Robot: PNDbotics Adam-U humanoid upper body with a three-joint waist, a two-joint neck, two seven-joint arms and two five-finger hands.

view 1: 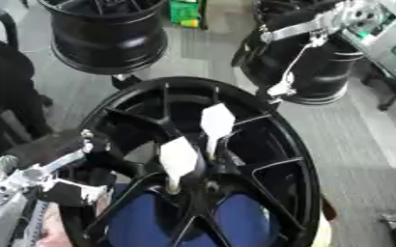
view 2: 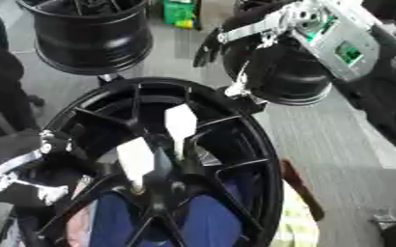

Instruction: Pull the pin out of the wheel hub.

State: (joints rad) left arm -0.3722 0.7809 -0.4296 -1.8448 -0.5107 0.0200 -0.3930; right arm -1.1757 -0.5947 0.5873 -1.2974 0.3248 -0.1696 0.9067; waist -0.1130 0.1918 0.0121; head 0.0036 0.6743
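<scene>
So the wheel hub sits dead centre, a big black spoked rim, and everything else is easiest placed off that. Two pins with pale flag-shaped tags are in its middle: one pin just left of the hub's centre, the other pin a bit above and right of it. Both look seated in their holes, so I'd say the pull hasn't happened yet and basically the whole job is left.

The left hand is down at the hub's left rim, fingers curled around the edge or a spoke as far as I can make out, probably steadying it. The right hand hangs above the hub's upper right edge, near but not on either pin; its fingers are spread.

The right eye view shows more of the right arm and its green circuit board. The left eye view shows more of the left hand's silver parts.
</scene>
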